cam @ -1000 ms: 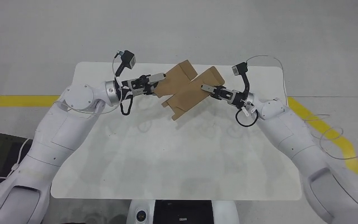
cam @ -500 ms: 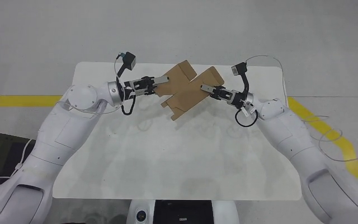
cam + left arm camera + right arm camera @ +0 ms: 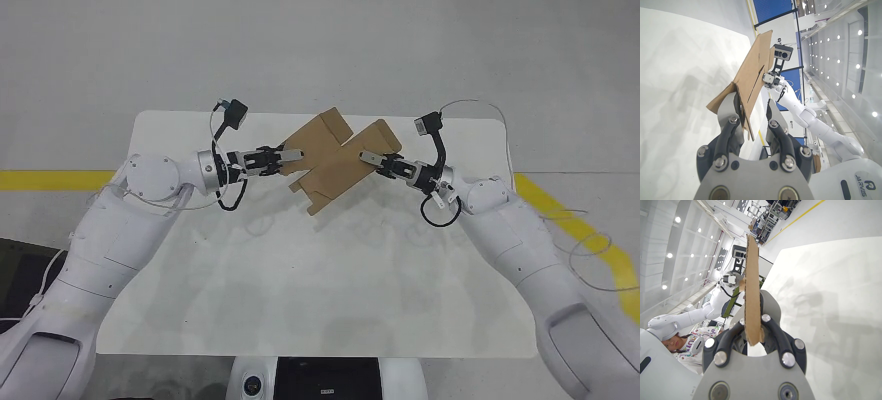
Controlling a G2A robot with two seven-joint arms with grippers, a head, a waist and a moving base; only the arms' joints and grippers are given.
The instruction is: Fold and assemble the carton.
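A flat brown carton is held above the far middle of the white table, tilted, with its flaps unfolded. My right gripper is shut on the carton's right edge; in the right wrist view the cardboard runs edge-on between the fingers. My left gripper sits at the carton's left flap and is open. In the left wrist view the flap rests against one finger, and the other finger stands well apart from it.
The table's far edge lies just behind the carton. Bare tabletop stretches across the near half. A yellow floor line runs past both sides of the table.
My left gripper has shifted slightly rightward and toward the near side along the carton's left flap, and its wrist has turned. The carton and the right arm have stayed put.
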